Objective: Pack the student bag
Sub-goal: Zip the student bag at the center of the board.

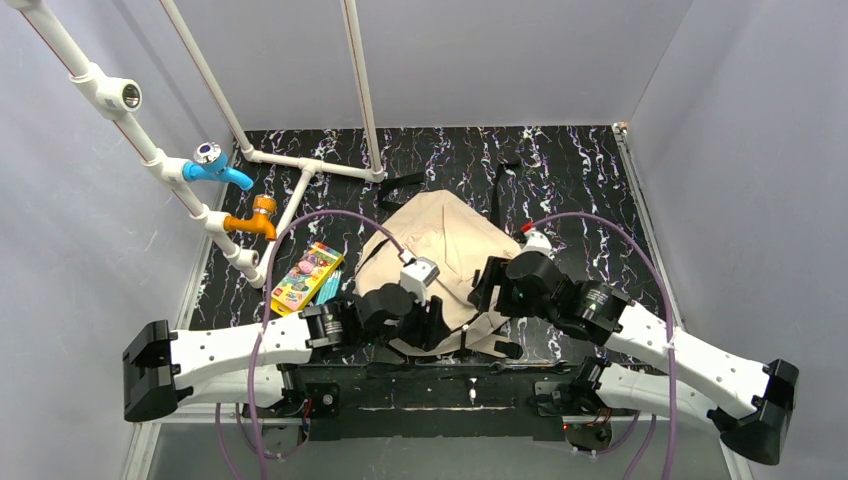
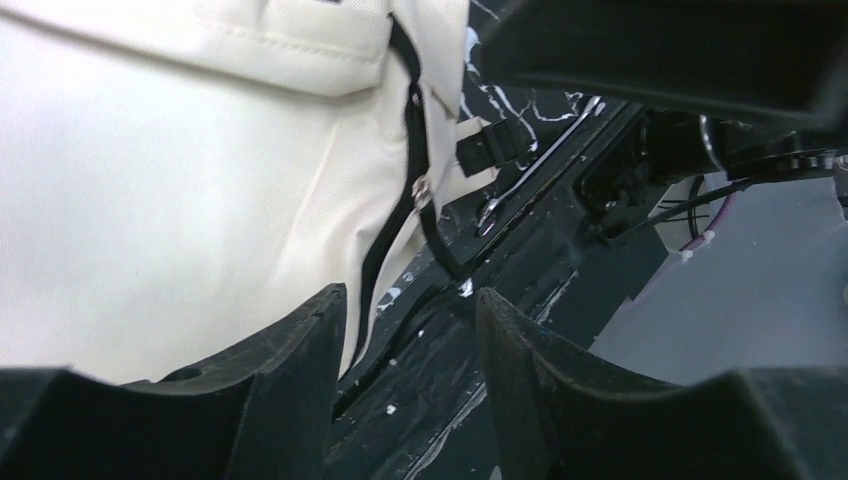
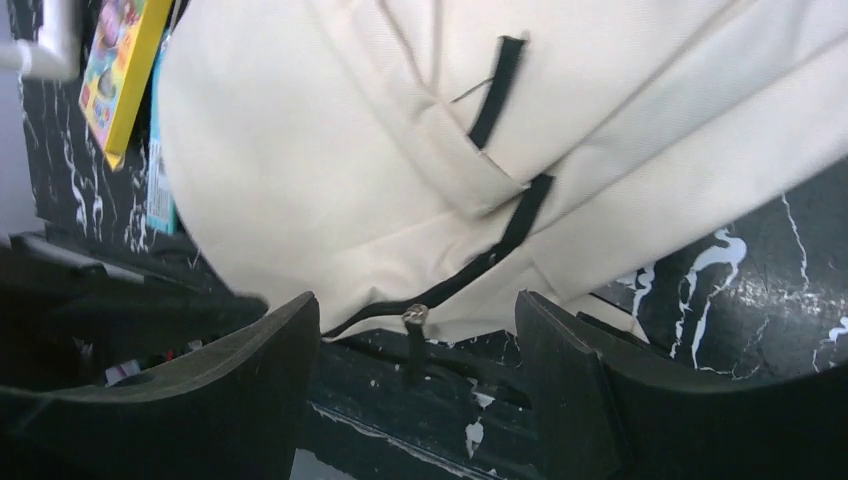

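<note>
The student bag (image 1: pixel 445 240), beige with black zippers, lies flat in the middle of the black marbled table (image 1: pixel 570 170), its near edge close to both arms. The left fingers (image 2: pixel 290 360) stand spread beside the bag's side zipper (image 2: pixel 413 150), gripping nothing. The right fingers (image 3: pixel 270 360) are spread too, with a metal zipper pull (image 3: pixel 414 318) beyond their tips, touching neither. A colourful box (image 1: pixel 306 276) lies just left of the bag.

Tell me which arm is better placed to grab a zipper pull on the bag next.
Probably right: a zipper pull lies beyond its open fingers. The left fingers sit beside the bag, with a pull farther off.
</note>
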`<act>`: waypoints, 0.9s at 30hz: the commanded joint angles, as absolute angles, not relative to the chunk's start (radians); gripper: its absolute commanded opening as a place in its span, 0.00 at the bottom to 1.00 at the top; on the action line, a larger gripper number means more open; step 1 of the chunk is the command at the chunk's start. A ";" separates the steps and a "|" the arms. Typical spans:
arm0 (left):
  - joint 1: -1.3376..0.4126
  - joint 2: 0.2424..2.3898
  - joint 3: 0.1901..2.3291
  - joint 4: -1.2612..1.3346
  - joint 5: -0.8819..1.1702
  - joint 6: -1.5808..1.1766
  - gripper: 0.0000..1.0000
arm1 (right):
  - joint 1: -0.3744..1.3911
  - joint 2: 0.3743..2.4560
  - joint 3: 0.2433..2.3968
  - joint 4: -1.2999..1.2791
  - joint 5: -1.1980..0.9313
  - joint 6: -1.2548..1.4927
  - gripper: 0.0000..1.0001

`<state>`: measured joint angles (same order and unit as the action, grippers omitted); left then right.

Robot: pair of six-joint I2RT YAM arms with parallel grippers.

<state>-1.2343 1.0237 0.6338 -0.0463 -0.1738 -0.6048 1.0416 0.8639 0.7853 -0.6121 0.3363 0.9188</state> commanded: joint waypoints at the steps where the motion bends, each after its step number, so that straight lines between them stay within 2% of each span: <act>1: -1.242 1.112 0.789 -0.223 -0.152 -0.656 0.47 | 0.883 0.853 0.708 -0.620 0.142 0.998 0.77; 3: -1.247 1.160 0.832 -0.260 -0.148 -0.759 0.48 | 0.828 0.847 0.651 -0.546 0.022 1.038 0.70; 5: -1.257 1.190 0.857 -0.280 -0.144 -0.839 0.50 | 0.803 0.854 0.594 -0.476 -0.074 1.100 0.68; 9: -1.285 1.213 0.886 -0.332 -0.163 -1.000 0.55 | 0.795 0.871 0.512 -0.381 -0.129 1.224 0.69; 12: -1.295 1.248 0.896 -0.336 -0.149 -1.073 0.59 | 0.795 0.870 0.468 -0.327 -0.119 1.288 0.76; 15: -1.299 1.301 0.898 -0.328 -0.141 -1.128 0.58 | 0.795 0.860 0.429 -0.280 -0.085 1.344 0.74; 19: -1.299 1.368 0.910 -0.258 -0.130 -1.139 0.51 | 0.795 0.849 0.373 -0.203 -0.064 1.395 0.65; 22: -1.299 1.421 0.924 -0.237 -0.146 -1.143 0.48 | 0.795 0.831 0.338 -0.160 -0.047 1.425 0.49; 27: -1.299 1.505 0.976 -0.274 -0.227 -1.096 0.47 | 0.795 0.809 0.331 -0.144 -0.029 1.424 0.33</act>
